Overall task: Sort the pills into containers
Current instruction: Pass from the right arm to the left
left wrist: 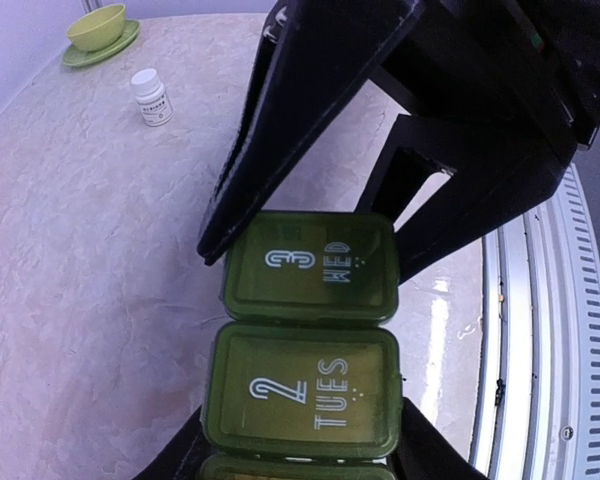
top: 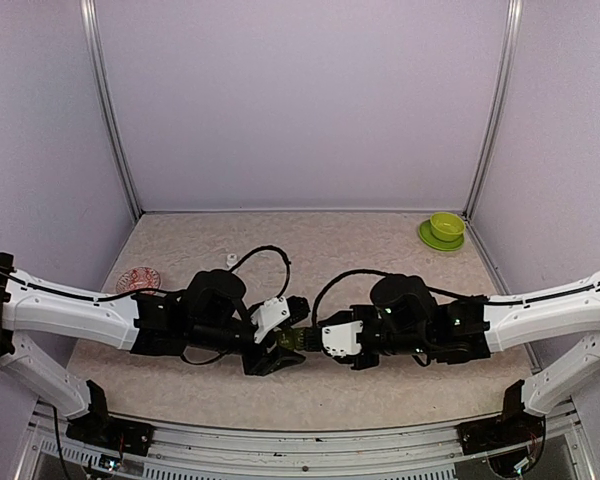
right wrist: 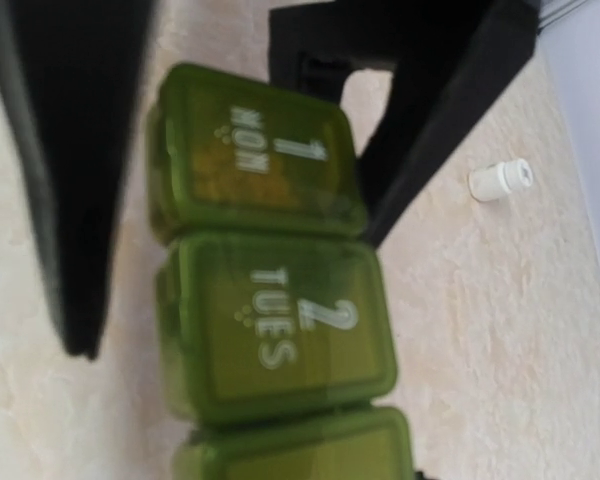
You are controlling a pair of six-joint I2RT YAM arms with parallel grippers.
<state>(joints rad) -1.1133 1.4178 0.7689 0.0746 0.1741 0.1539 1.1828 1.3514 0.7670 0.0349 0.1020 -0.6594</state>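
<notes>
The dark green container strip hangs between my two grippers at the table's middle front. Its lids are closed and read 3 WED, 2 TUES and 1 MON. Something yellowish shows through the MON lid. My left gripper is part open around the strip's WED end, and its fingers flank both sides. My right gripper is shut on the MON end, and its black fingers flank that compartment. No loose pills are in view.
A small white pill bottle lies on the table behind the left arm; it also shows in the left wrist view. A pink dish sits at the left. The lime-green bowl on its saucer stands at the back right. The table's metal front rail is close by.
</notes>
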